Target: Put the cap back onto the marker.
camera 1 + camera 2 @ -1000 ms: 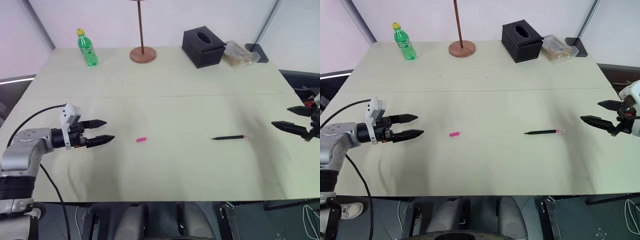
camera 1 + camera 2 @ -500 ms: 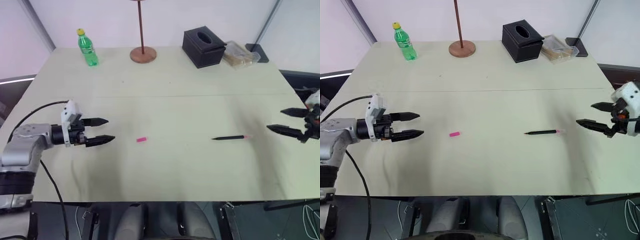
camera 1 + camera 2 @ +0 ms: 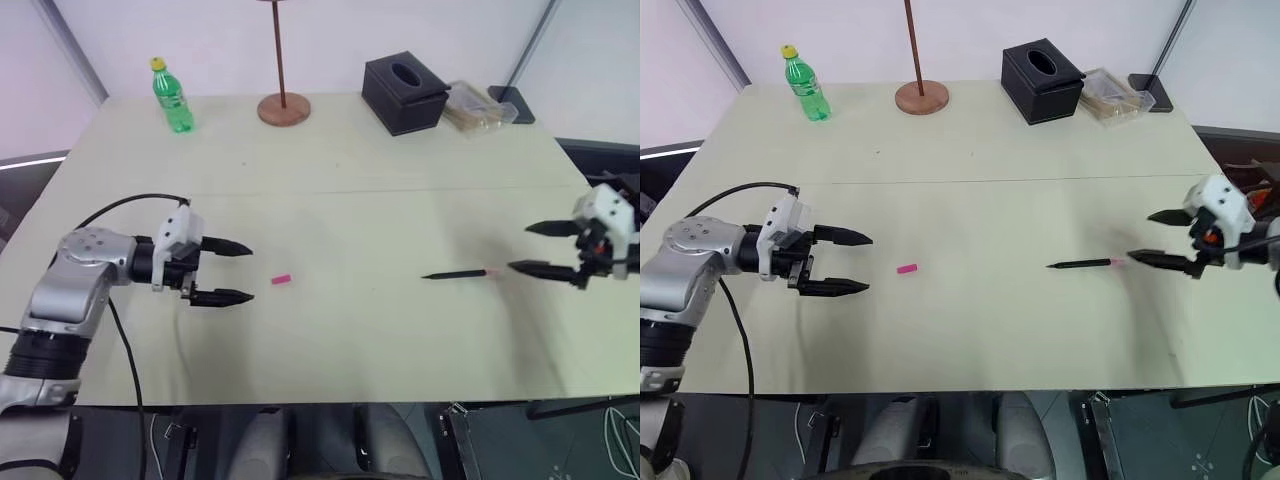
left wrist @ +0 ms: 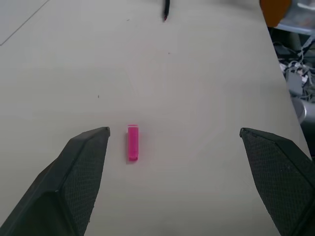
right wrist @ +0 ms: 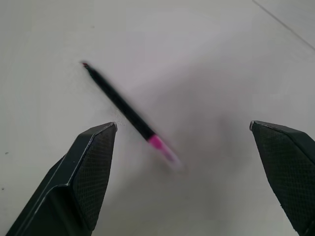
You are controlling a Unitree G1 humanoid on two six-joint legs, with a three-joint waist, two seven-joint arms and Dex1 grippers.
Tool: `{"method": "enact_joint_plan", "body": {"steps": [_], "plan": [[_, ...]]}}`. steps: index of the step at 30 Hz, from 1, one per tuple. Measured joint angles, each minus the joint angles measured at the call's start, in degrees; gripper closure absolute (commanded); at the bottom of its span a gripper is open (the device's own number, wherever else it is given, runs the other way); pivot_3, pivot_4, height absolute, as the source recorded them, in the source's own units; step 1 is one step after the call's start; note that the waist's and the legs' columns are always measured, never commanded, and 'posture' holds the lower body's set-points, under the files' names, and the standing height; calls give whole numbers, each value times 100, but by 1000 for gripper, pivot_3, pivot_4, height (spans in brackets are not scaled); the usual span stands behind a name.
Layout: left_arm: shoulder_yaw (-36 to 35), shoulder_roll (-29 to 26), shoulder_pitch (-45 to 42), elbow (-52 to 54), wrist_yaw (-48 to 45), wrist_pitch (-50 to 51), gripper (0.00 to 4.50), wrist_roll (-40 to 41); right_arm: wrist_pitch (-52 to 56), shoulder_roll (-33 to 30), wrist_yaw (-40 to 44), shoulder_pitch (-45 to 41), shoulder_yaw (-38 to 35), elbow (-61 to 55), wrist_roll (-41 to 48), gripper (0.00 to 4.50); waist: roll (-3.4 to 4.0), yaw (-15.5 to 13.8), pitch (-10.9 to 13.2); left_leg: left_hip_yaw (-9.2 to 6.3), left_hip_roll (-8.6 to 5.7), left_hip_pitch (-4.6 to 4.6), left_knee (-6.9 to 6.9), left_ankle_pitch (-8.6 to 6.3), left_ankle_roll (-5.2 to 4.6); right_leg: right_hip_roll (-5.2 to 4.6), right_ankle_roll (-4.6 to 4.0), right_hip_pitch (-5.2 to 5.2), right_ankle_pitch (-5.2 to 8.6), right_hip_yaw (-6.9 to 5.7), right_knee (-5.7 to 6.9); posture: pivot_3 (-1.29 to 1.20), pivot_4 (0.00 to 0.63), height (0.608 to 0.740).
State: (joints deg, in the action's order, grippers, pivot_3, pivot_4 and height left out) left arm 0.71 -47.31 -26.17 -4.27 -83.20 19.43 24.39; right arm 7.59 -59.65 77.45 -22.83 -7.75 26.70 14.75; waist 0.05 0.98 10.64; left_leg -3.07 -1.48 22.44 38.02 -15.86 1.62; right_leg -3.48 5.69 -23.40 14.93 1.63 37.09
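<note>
Compared with the earlier frame, the left end effector (image 3: 232, 271) is standing nearer the cap (image 3: 281, 279), at centre-left of the frame, its fingers spread wide and holding nothing. The right end effector (image 3: 1152, 237) is now sitting closer to the marker (image 3: 1085, 264), right of centre, also wide open and empty. Cap and marker are lying well apart on the worktop (image 3: 340, 170), in unchanged positions. The bottle (image 3: 171, 95), upper left, is carrying a label too small to read.
</note>
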Motion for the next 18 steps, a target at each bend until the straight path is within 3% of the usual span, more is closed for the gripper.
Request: {"method": "enact_joint_plan", "body": {"steps": [6, 18], "plan": [[9, -30, 54, -125, -122, -19, 60, -7, -378, 235, -51, -20, 65, 23, -38, 0, 5, 10, 3, 1, 0, -1, 0, 0, 0, 0, 0, -1, 0, 3, 1, 0, 150, 740], [-123, -727, 352, 112, -378, 153, 60, 14, -1245, 855, 135, -466, 537, 828, -356, 0, 2, 13, 4, 0, 1, -1, 1, 0, 0, 2, 0, -1, 0, 2, 2, 0, 150, 740]]}}
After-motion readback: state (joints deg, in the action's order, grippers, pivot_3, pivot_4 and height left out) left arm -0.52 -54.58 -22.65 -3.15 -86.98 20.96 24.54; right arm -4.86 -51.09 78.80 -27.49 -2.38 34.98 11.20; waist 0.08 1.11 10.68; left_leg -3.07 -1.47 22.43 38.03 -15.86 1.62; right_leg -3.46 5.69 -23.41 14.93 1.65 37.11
